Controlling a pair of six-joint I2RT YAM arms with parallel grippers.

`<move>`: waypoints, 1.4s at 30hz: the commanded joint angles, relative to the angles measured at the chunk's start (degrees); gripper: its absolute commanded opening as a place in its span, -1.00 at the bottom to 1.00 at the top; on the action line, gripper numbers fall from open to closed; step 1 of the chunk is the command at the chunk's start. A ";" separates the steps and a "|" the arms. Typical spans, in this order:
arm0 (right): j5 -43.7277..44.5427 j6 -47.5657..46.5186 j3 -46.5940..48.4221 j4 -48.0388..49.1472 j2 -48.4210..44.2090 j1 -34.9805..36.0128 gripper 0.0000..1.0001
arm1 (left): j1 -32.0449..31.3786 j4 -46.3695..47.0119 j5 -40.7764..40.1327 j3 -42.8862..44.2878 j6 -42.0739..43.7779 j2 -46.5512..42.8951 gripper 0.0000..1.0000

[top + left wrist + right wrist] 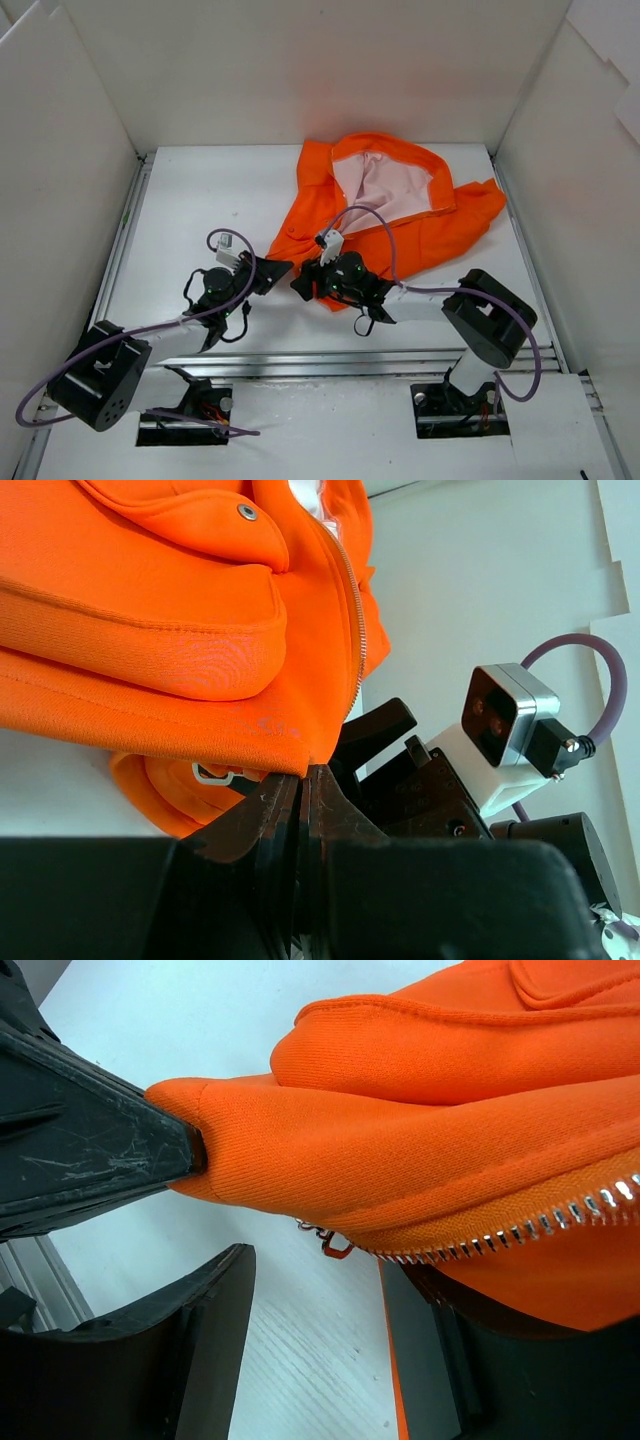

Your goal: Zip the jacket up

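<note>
The orange jacket [450, 225] lies crumpled at the back middle of the table, pale pink lining [385, 185] facing up. My left gripper [278, 270] is shut on the jacket's near hem corner; the left wrist view shows the hem [250, 745] pinched at the fingertips [303, 773]. My right gripper [303, 284] sits just right of it, open. In the right wrist view the zipper teeth [530, 1222] run along the jacket's edge [400, 1140], and the small metal pull [325, 1235] hangs just above the gap between the open right gripper's [315, 1270] fingers, touching neither.
White walls [80, 180] enclose the table on three sides. Purple cables [375, 215] loop over both arms and the jacket's near part. A metal rail [330, 360] runs along the near edge. The right wrist camera [505, 720] sits close beside my left gripper.
</note>
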 commanded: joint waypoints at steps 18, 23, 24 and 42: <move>5.78 -2.05 4.42 3.25 0.33 0.44 -0.18 | 0.54 5.06 1.51 0.27 -0.63 -2.42 -1.00; 7.71 -2.92 6.09 -0.43 0.42 0.88 -0.36 | 0.54 5.06 1.60 0.36 -0.72 -2.51 -1.00; 7.89 -3.19 6.18 -1.14 0.42 0.97 -0.41 | 1.06 4.97 1.78 0.36 -0.72 -2.68 -1.00; 19.67 -7.58 6.09 -16.23 -11.44 4.84 -1.00 | 2.12 -6.00 3.71 0.71 5.78 -6.28 -1.00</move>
